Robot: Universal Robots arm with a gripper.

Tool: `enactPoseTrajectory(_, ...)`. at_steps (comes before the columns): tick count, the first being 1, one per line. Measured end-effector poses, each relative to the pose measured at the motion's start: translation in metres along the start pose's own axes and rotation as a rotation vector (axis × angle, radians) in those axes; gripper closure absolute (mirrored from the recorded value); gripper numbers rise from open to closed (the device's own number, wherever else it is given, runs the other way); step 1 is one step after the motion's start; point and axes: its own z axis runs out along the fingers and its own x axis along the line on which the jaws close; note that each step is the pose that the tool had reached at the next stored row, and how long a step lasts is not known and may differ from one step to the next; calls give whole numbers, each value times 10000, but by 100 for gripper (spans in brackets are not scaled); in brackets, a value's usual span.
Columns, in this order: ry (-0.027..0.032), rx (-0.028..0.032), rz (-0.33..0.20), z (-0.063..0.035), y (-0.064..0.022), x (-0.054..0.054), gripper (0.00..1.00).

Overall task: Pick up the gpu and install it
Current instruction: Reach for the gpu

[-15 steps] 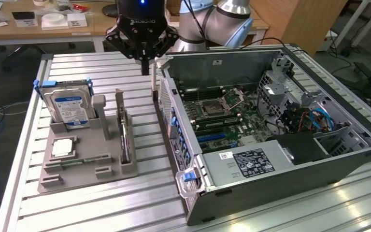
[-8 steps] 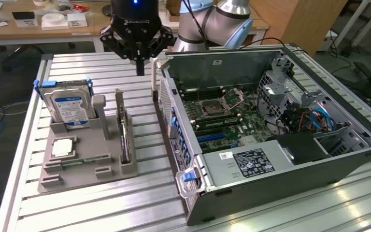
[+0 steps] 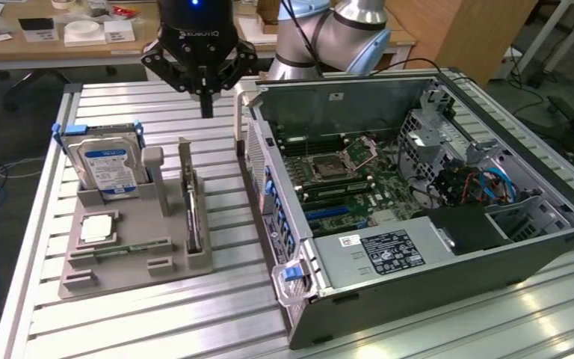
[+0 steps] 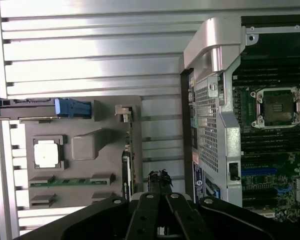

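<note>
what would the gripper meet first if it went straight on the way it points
Most likely the bare table slats, in the gap between the gpu in its grey holder and the computer case; the gripper points down there, though depth is unclear.

The arm [image 3: 339,36] holds its jaws shut, pointing straight down.

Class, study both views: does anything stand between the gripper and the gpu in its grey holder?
Nothing visible does. The shut gripper hangs over the slatted table, beyond the gpu, which stands on edge in the grey holder; open air separates them.
</note>
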Motion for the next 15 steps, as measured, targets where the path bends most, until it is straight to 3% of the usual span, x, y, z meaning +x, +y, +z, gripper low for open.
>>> enactPoseTrajectory(15, 0, 0, -1, -6, -18, 236, 89)
